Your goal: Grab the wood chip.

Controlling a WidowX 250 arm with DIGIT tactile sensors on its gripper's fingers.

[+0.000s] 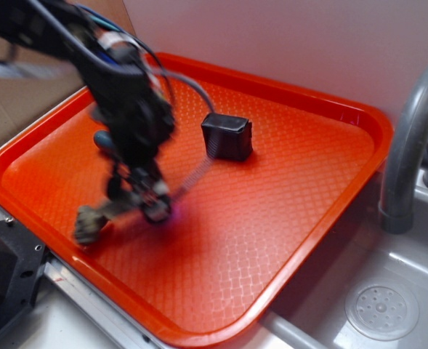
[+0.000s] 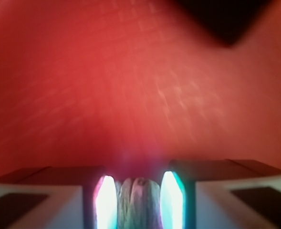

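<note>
The wrist view shows jaws clamping the wood chip (image 2: 139, 202).

The wood chip (image 2: 139, 202) sits between the pincer (image 2: 139, 200) fingers, over the tray (image 1: 330, 182).

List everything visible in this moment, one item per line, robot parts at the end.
tray: one, orange-red, textured, on the counter beside the sink.
black box: one, black, far middle of the tray.
wood chip: one, grey-brown, streaky, between the fingers; its end juts out left in the exterior view.
blue-grey piece: one, dark, on the tray behind the arm, mostly hidden.
faucet: one, grey, right of the tray.
sink: one, grey, drain at lower right.
gripper: one, black, blurred, low over the tray's near left, closed on the chip.
</note>
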